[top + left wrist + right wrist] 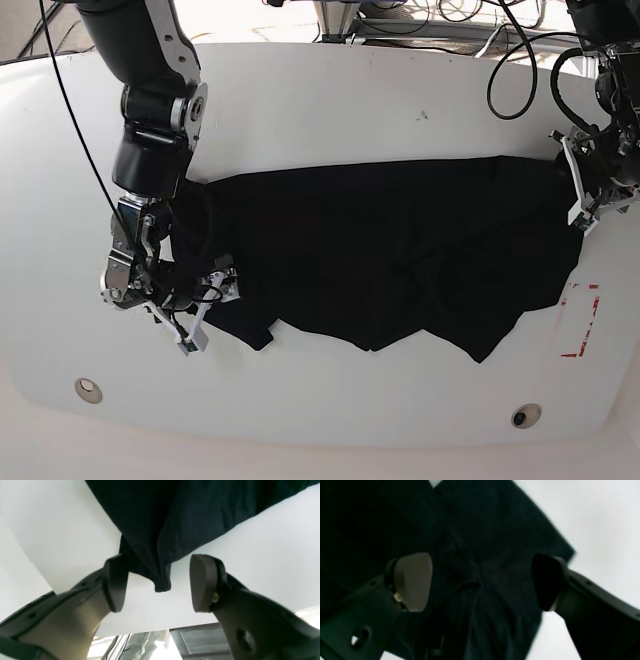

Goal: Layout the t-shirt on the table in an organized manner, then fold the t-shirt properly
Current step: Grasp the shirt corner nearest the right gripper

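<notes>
A: Item, the t-shirt [390, 250]: black, spread crumpled across the middle of the table [330, 110], long axis running side to side between the two arms. Lower hem jagged, not flat.

B: Item, the left gripper [156, 582]: jaws apart, nothing held. A bunched corner of the cloth lies on the table below the pads, touching neither clearly; the left pad sits well above the fabric edge.

A: Item, the right gripper [480, 582]: jaws spread wide, empty. It hovers directly over the dark fabric, folds lying below the pads.

B: Relation that matters: each arm stands at its own end of the shirt, so each has cloth straight ahead of its fingers. The right is nearer overall; a closing pinch at both ends looks like the likely next step toward stretching it flat.

A: Obscured: sleeves and collar cannot be made out in the black mass. The right wrist view is blurred.
</notes>
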{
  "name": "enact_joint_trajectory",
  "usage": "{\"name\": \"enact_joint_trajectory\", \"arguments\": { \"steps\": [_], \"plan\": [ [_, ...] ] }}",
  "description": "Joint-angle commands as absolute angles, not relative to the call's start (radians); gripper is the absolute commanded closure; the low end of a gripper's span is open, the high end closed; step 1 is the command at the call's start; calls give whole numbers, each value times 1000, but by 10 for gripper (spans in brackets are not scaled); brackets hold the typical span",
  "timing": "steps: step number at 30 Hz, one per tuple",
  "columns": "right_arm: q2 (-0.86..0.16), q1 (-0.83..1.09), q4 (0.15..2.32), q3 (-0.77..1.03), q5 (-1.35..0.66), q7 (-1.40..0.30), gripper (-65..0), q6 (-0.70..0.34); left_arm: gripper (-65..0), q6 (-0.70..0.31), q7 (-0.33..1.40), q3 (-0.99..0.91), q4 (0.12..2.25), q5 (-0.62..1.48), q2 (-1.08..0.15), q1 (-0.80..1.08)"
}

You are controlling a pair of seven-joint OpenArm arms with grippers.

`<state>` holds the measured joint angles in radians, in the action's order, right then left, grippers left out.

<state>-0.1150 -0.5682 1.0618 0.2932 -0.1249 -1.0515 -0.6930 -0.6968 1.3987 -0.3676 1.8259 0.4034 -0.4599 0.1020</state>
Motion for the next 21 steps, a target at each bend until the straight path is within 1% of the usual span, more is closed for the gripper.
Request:
{"name": "enact_joint_trajectory", "arguments": {
  "steps": [1,5,18,21],
  "plan": [
    [-124,-625,970,294,-140,-981,-606,-698,-353,-698,1396,-375,1840,406,-478,90],
    [-124,-634,898,292,-140,-940,-606,-698,-353,-698,1396,-375,1840,406,-478,90],
    [-84,-602,892,291,-140,-941,-606,-698,-353,-698,1396,-375,1840,406,-473,88],
    [-73,-601,892,257,-140,-941,-606,-698,-353,-698,1396,-374,1840,406,-473,88]
  ]
}}
